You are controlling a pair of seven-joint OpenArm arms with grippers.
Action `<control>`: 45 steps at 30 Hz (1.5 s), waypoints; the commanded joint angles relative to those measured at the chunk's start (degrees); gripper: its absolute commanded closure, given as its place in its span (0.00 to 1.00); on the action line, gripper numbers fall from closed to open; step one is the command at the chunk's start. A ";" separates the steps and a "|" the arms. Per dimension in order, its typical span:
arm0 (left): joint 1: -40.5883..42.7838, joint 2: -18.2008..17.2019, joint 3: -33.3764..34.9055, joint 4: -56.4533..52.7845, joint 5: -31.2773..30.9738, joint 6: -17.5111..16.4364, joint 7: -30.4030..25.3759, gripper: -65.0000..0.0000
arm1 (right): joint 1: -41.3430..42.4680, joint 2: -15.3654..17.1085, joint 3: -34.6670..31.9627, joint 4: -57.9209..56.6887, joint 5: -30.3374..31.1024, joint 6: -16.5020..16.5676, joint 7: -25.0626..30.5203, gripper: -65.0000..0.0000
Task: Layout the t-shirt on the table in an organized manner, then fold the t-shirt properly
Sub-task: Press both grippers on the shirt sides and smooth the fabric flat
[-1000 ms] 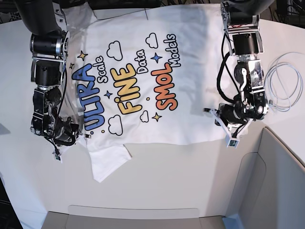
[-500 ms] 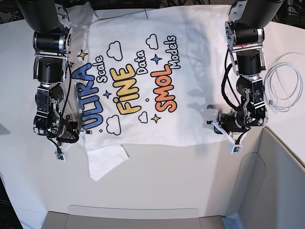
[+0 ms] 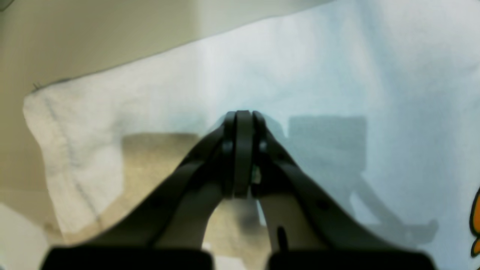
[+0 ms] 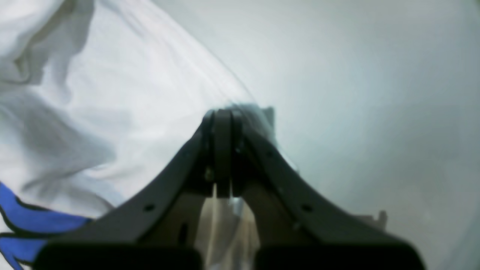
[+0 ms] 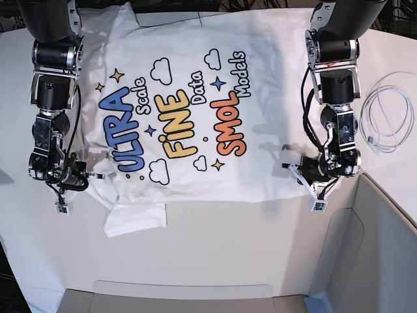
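Note:
The white t-shirt (image 5: 195,85) lies print-up and spread across the table (image 5: 228,241), one sleeve (image 5: 133,218) folded flat at its near edge. My left gripper (image 5: 296,171) is at the shirt's near right corner. In the left wrist view the gripper (image 3: 243,114) is shut, its tips pressed into the fabric (image 3: 337,56) beside the stitched hem corner (image 3: 48,112). At the shirt's left edge my right gripper (image 5: 91,177) is shut as well. In the right wrist view this gripper (image 4: 222,112) pinches the cloth's edge (image 4: 112,93), with bare table (image 4: 356,93) beyond.
A coiled white cable (image 5: 388,120) lies on the table to the right of the left arm. A grey angular bin (image 5: 378,248) stands at the near right, close to the left gripper. A low grey tray edge (image 5: 182,290) runs along the front.
My right gripper has moved left with the shirt's edge, drawing the cloth flatter and wider. The loose sleeve at the front now lies folded flat. The left gripper has barely moved.

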State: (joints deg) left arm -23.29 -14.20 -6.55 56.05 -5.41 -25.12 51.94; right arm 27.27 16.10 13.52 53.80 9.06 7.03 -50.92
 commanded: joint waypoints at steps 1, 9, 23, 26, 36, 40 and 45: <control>0.74 -1.06 -0.18 -0.71 4.13 2.93 4.54 1.00 | 0.03 1.27 2.09 0.40 -1.37 -0.65 -1.52 1.00; 0.83 -1.06 -0.18 -0.62 4.13 8.64 4.54 1.00 | -0.85 2.58 11.49 0.48 -1.46 -0.65 -1.70 1.00; 3.29 -0.53 0.26 12.65 3.87 8.55 7.35 1.00 | -1.46 -3.22 11.05 17.98 -1.37 -0.65 -1.70 1.00; 4.17 0.97 -0.18 19.07 3.87 8.55 8.41 1.00 | -1.46 -4.89 11.05 20.53 -1.19 -0.57 -1.44 1.00; 8.56 5.89 0.26 43.86 3.87 1.87 8.58 0.91 | 0.56 -10.69 -2.93 24.66 -1.19 -0.57 -0.56 1.00; 9.44 6.24 0.26 44.48 3.96 1.87 8.58 0.91 | 4.34 -13.06 -8.55 16.13 -1.46 -0.57 4.98 1.00; 12.96 6.24 -0.09 45.88 3.96 1.87 8.58 0.93 | 13.66 -12.80 -9.34 -5.41 -1.46 -0.57 7.27 1.00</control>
State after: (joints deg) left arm -9.39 -7.73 -6.48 100.64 -1.45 -23.40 61.49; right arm 38.57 3.25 4.01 46.78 7.33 6.42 -45.08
